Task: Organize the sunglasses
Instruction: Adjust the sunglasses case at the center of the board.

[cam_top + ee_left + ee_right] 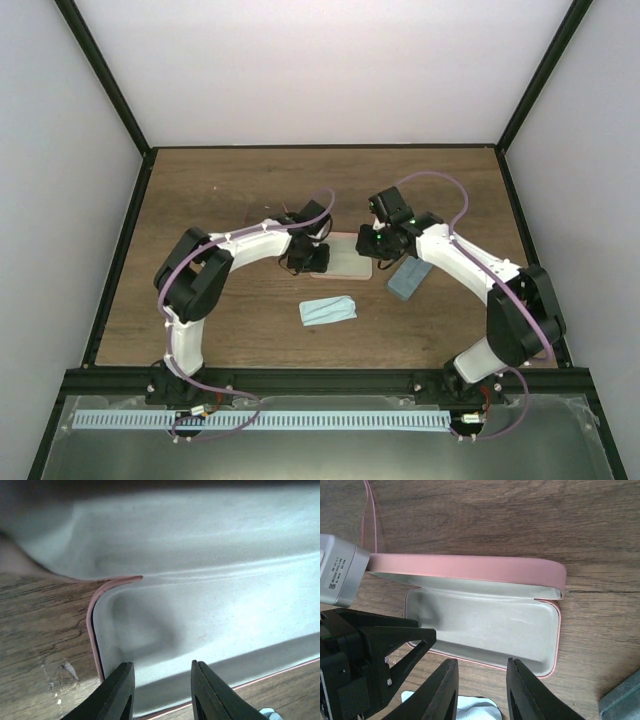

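Overhead, both arms bend inward to the middle of the table. The left gripper and right gripper sit close together over the open pink case. A grey-blue case lies just right of it, and a light blue cloth lies nearer the bases. The sunglasses cannot be made out from this view. Left wrist view: the fingers stand modestly apart with nothing between them, poised over the grey lining at a corner of the pink case; no sunglasses in sight. Right wrist view: the fingers are likewise parted by a narrow gap and empty, hovering at the near wall of the case, whose lid stands raised and whose tray is bare. A thin pink strand runs across the wood at top left; whether it is a sunglasses arm or a cable cannot be told. Finding: the sunglasses are not located and the case is unfilled. Risks, as judged: the two grippers work in tight quarters and could knock each other or the lid, tipping it shut or sliding the case. A searching reach by either arm could sweep an unseen pair off its spot. Thin wire arms would likely bend under a hard or off-centre pinch.
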